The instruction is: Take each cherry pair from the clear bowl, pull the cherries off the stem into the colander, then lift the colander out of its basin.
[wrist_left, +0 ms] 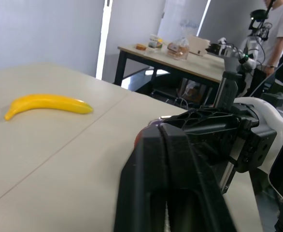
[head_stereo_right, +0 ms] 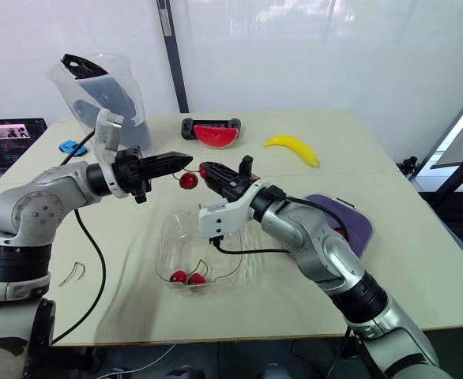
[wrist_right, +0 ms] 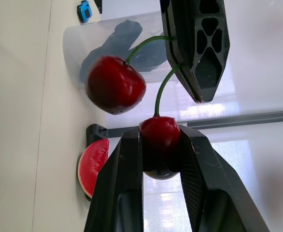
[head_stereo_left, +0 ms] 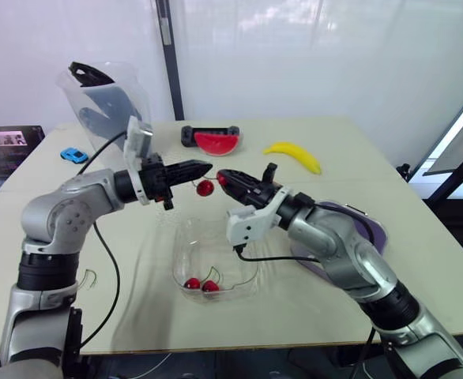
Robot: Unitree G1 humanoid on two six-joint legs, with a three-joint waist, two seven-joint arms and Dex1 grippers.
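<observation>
One cherry pair held between two grippers above the clear bowl [head_stereo_left: 186,237].
The left gripper [head_stereo_left: 204,167] is closed on the stem [wrist_right: 163,89], and the right gripper [head_stereo_left: 225,178] is clamped on the near cherry [wrist_right: 160,137]. The free cherry [head_stereo_left: 205,188] dangles; two more cherries [head_stereo_left: 192,283] [head_stereo_left: 210,287] lie inside the bowl.

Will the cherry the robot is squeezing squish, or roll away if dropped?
Probably no squish: the cherry looks fully round in the right gripper. It looks smooth and shiny, so it might slip. Being round, it would likely roll but stay in the bowl below.
</observation>
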